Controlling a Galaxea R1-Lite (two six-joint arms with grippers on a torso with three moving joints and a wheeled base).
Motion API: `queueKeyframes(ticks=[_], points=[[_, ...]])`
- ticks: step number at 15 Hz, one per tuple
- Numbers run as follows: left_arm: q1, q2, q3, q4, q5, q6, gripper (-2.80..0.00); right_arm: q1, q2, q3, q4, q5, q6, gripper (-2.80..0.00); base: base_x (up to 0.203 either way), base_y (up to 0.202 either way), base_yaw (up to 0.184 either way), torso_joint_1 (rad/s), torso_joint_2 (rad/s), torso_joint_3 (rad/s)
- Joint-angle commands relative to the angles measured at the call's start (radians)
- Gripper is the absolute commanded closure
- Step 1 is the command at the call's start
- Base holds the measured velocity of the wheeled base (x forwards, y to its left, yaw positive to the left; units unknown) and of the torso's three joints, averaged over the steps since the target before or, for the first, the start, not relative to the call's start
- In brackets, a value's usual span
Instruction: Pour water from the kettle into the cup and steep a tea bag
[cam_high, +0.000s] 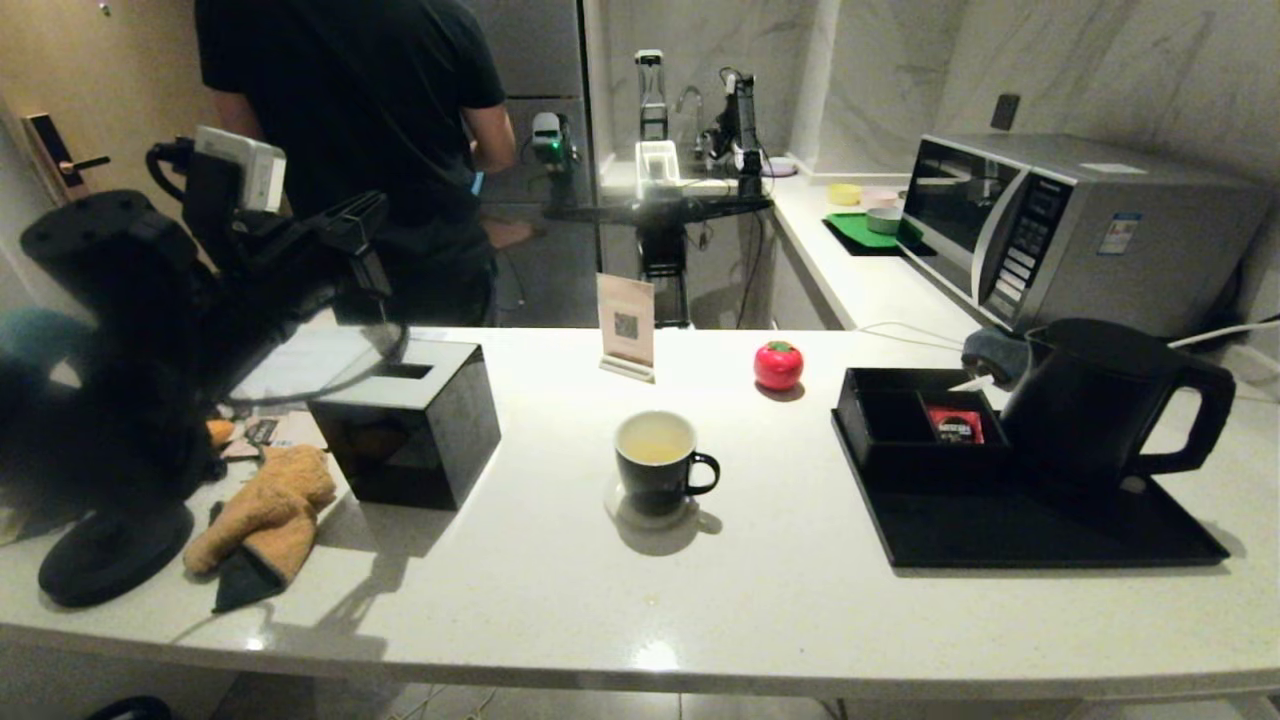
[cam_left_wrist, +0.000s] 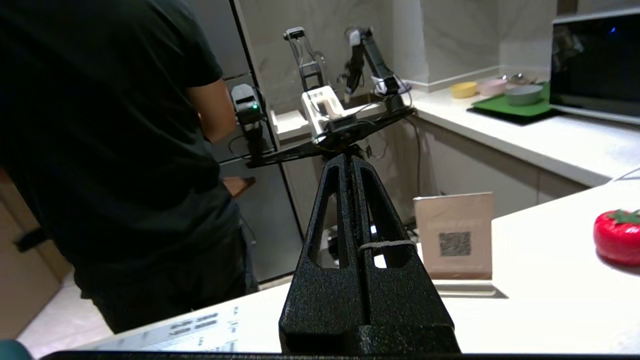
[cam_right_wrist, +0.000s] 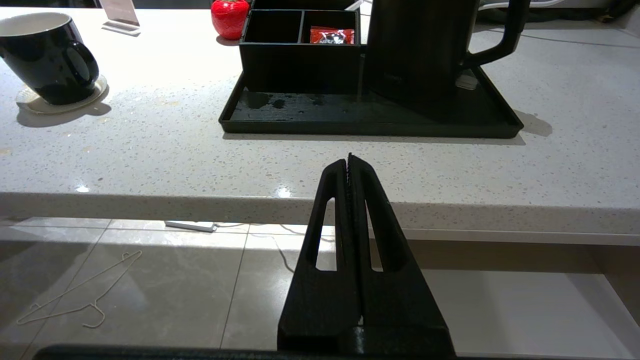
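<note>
The black cup (cam_high: 655, 465) stands on a pale coaster at the middle of the white counter, with pale yellowish water (cam_high: 655, 447) inside; it also shows in the right wrist view (cam_right_wrist: 47, 55). No tea bag shows in any view. The large black kettle (cam_high: 1095, 405) sits on the black tray (cam_high: 1040, 530) to the right. My left gripper (cam_high: 372, 212) is raised at the far left, shut and holding nothing (cam_left_wrist: 348, 159); a thin pale thread (cam_left_wrist: 387, 244) lies over one finger. My right gripper (cam_right_wrist: 350, 159) is shut and empty, low in front of the counter's front edge, facing the kettle (cam_right_wrist: 420, 50).
A black cube tissue box (cam_high: 410, 420) and an orange cloth (cam_high: 265, 510) lie to the left. A QR sign (cam_high: 626, 325) and a red tomato-shaped object (cam_high: 778, 365) stand behind the cup. A red sachet (cam_high: 953, 425) lies in the tray's compartment box. A microwave (cam_high: 1070, 230) is at back right, a person (cam_high: 350, 130) behind.
</note>
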Motion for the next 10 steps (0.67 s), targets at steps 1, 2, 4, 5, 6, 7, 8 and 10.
queueKeyframes(ticks=[1, 2, 4, 5, 6, 7, 8, 10], points=[[0.034, 0.021, -0.002, -0.007, -0.005, 0.022, 0.00, 0.000, 0.000, 0.000, 0.000, 0.000, 0.000, 0.00, 0.000, 0.000, 0.000, 0.000, 0.00, 0.000], [0.041, 0.032, -0.003, -0.009, -0.005, 0.031, 0.00, 0.000, 0.000, 0.000, 0.000, 0.000, 0.000, 0.00, 0.000, 0.000, 0.000, 0.000, 0.00, 0.000], [0.048, 0.048, -0.005, -0.015, -0.005, 0.036, 0.00, 0.000, 0.000, 0.000, 0.000, 0.000, 0.000, 0.00, 0.000, 0.000, 0.000, 0.000, 0.00, 0.000], [0.053, 0.051, -0.006, -0.016, -0.005, 0.045, 0.00, 0.000, 0.000, 0.001, 0.000, 0.000, 0.000, 0.00, 0.000, 0.000, 0.000, 0.000, 0.00, 0.000], [0.059, 0.051, -0.011, -0.014, -0.005, 0.052, 0.00, 0.000, 0.000, 0.000, 0.000, 0.000, 0.000, 0.00, 0.000, 0.000, 0.000, 0.000, 0.00, 0.000], [0.061, 0.050, -0.015, -0.011, -0.005, 0.057, 0.00, 0.000, 0.000, 0.000, 0.000, 0.000, 0.000, 0.00, 0.000, 0.000, 0.000, 0.000, 0.00, 0.000], [0.062, 0.048, -0.015, -0.010, -0.005, 0.062, 0.00, 0.000, 0.000, 0.000, 0.000, -0.001, 0.000, 0.00, 0.000, 0.000, 0.000, 0.000, 0.00, 0.000], [0.066, 0.045, -0.011, -0.011, -0.001, 0.063, 0.00, 0.000, 0.000, 0.000, 0.000, 0.000, 0.000, 0.00, 0.000, 0.000, 0.000, 0.000, 0.00, 0.000]])
